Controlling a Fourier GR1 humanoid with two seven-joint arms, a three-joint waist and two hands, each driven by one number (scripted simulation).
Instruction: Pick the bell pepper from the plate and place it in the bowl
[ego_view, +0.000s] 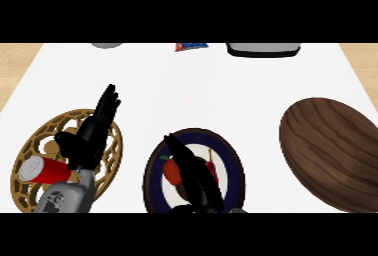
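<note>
Progress: early stage, as I judge it; the pepper (172, 170) lies on the plate (230, 150), not yet lifted, and the bowl (332, 155) has nothing visible inside.
Left to do: grasp the pepper, lift it, carry it to the right of the frame, put it in the bowl.
Pepper: red with a small green stem, in the lower centre of the frame, on the left half of the plate; the right hand hides part of it.
Plate: dark blue rim with a pale middle, lower centre; it holds the pepper and nothing else that I can name.
Right hand (193, 177): black, comes in from the lower edge over the plate, fingers straight and pointing to the upper left; it lies just over or beside the pepper, and no finger curls round it. I cannot tell if it touches.
Bowl: dark wood, right side of the frame, well apart from the plate.
Left hand (92, 132): lower left, fingers straight and pointing up, resting, it holds nothing.
Basket (29, 145): golden openwork tray at the lower left, under the left hand; a red can (44, 170) lies in it.
Far edge: grey things and one blue-orange packet at the top of the frame, cut off, too little to name.
</note>
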